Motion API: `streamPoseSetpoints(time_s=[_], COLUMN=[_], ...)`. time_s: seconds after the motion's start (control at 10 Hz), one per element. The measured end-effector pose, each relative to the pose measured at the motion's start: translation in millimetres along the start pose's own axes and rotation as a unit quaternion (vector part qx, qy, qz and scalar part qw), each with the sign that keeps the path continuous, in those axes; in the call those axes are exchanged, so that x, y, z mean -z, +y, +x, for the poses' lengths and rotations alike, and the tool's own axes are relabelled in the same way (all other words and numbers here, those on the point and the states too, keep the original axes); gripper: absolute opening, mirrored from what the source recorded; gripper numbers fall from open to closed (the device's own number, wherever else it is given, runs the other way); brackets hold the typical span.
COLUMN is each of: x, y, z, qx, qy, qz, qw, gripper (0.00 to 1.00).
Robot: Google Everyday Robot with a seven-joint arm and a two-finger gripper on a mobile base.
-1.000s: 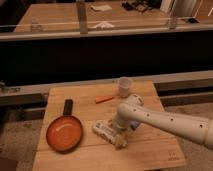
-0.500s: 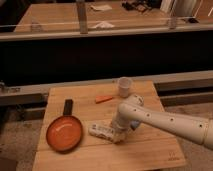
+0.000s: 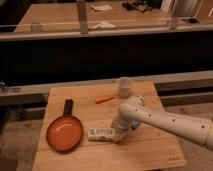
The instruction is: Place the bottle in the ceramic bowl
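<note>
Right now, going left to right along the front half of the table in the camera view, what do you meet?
ceramic bowl → bottle → gripper, its fingers shut beside the bottle's right end.

Robot test lab, with household props on a wooden bench

A white robot arm reached over a plain wooden worktop, its gripper closed beside the end of a bottle lying there. Behind stood long wooden tables and a grey rail, over a bare floor: a lab rather than a home.
</note>
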Motion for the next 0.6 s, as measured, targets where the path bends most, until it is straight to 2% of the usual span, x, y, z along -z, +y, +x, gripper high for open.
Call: streamPoseSetpoints(time_s=[0.1,0.4,0.6], x=[12.0,16.9,31.7], y=[-5.6,-8.6,-12.9], z=[-4.0,-6.1,-12.7], qx=[0.006,0.013,0.02], qy=[0.001,0.003,0.006], qz=[0.002,0.004,0.009], qw=[1.0,0.9999,0.9998], gripper=[0.0,0.0,0.0])
